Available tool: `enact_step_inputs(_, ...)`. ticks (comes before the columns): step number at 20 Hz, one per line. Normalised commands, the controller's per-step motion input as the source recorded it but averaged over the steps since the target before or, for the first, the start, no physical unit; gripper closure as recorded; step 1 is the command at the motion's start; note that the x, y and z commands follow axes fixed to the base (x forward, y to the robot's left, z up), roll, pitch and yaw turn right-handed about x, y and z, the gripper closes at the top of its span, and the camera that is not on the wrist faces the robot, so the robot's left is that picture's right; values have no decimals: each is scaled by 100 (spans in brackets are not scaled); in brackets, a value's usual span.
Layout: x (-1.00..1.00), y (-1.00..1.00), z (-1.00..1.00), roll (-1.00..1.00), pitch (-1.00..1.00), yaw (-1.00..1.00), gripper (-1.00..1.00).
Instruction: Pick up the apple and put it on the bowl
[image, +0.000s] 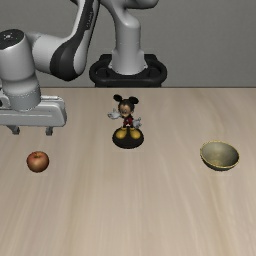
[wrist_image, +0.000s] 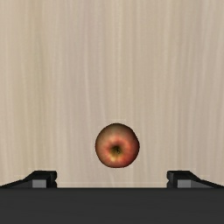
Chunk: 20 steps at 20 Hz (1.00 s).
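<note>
Now | exterior view: gripper (image: 33, 130) hovers over apple (image: 37, 161) at the exterior view's left of table (image: 150, 215); bowl (image: 220, 156) well apart at the exterior view's right, mouse figurine (image: 126, 122) btwn | wrist view: claw released, fingers (wrist_image: 42, 178) spread wide, apple (wrist_image: 118, 144) centred ahead, untouched; prob. lined up for straight drop.

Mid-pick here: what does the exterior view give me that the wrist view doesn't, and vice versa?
Exterior view adds: the black-and-red Mickey Mouse figurine and the olive-green round bowl toward that view's right, plus the grey-white robot arm. Wrist view adds: the dark stem dimple on the round red apple. Both share: that apple, the light wooden table and the open pincer near it.
</note>
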Motion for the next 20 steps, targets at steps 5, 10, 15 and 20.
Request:
enact_step_inputs(5, 0, 0, -100, 0, 0, 0, -100)
enact_step_inputs(10, 0, 0, -80, 0, 0, 0, 100)
enact_step_inputs(15, 0, 0, 0, 0, 0, 0, 100)
enact_step_inputs(20, 0, 0, 0, 0, 0, 0, 100)
